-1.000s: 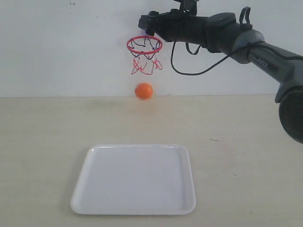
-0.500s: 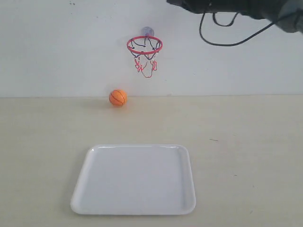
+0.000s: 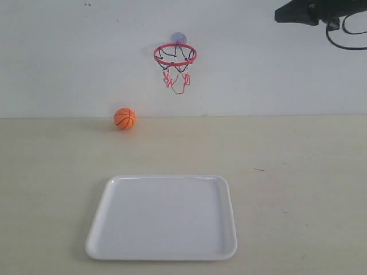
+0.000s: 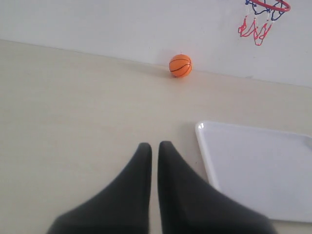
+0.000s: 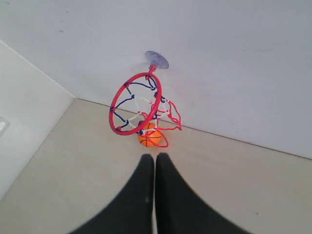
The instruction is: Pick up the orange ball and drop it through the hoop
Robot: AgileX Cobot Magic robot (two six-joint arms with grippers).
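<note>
1. The orange ball [image 3: 124, 118] rests on the surface [image 3: 298, 172] at its far edge, close against the white wall [image 3: 69, 57].
2. It lies below the hoop [image 3: 175, 63] and to its left, well apart from the net.
3. The hoop is stuck to the wall by its suction cup, and nothing is in its net.
4. A white tray [image 3: 166, 177] sits nearer, with bare surface between it and the ball.
5. The left tool [image 4: 155, 144] is out of the exterior view. Its wrist camera shows the two fingers pressed almost together, gripping nothing, over bare surface beside the tray.
6. The right tool [image 5: 154, 156] is up high at the far right, well away from the hoop. Its fingers are also drawn together with only a thin slit between them, and it carries nothing.
</note>
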